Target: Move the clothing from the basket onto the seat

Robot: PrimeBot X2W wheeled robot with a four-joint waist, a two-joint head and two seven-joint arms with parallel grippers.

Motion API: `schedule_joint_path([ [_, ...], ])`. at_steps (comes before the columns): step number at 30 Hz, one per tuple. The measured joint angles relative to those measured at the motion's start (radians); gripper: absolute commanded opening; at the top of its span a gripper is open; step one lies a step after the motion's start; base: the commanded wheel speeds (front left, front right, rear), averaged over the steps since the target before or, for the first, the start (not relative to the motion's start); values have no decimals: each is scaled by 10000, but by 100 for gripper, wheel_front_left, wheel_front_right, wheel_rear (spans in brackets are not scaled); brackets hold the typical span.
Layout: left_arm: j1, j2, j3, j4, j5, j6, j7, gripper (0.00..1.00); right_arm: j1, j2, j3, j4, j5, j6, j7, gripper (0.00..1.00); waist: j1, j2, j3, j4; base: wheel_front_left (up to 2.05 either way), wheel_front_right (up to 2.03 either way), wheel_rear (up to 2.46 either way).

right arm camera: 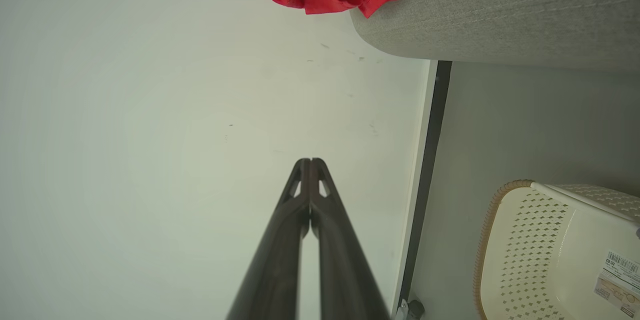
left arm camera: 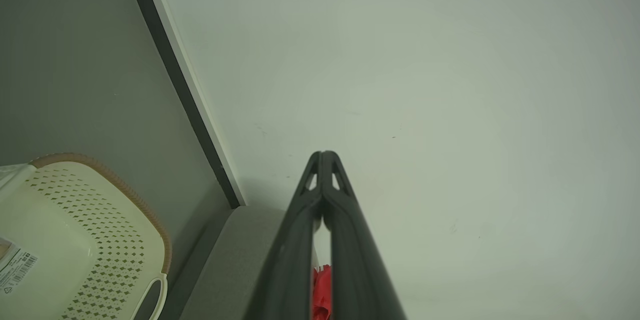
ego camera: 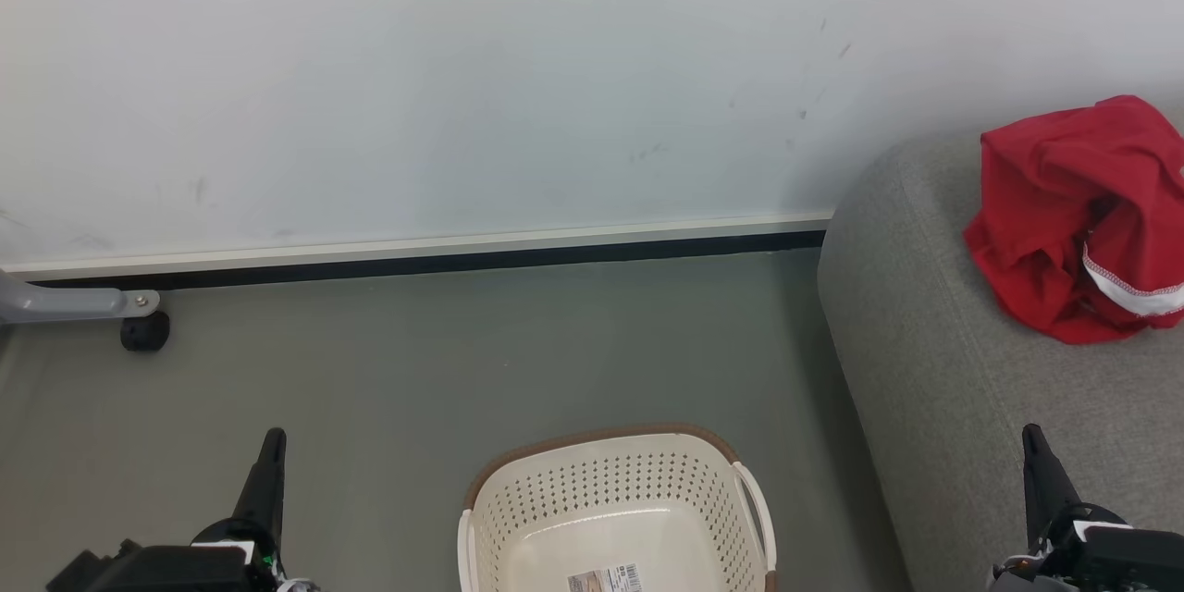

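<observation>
Clothing [ego camera: 1078, 213] lies as a crumpled red heap with a white-trimmed edge on the grey seat [ego camera: 934, 370], upper right of the head view, well apart from the basket [ego camera: 610, 481]. We note the basket standing on the floor [ego camera: 416, 370] at bottom centre, its bare bottom showing a barcode sticker [ego camera: 606, 580]. Left pincer [ego camera: 274, 437], lower left: in its wrist view the 2 fingers meet at the tips, closed on themselves. Right pincer [ego camera: 1033, 433], lower right, overlaps the seat in the frame: its 2 fingertips likewise touch, closed on themselves.
</observation>
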Motion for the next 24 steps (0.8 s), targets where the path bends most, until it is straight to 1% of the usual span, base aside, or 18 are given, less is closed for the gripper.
schedule_joint_path([
  [24, 0, -4, 2, 4, -6, 0, 0, 0, 0, 4, 0, 0, 0, 0, 0, 0, 0, 0, -1, 0, 0, 0, 0],
])
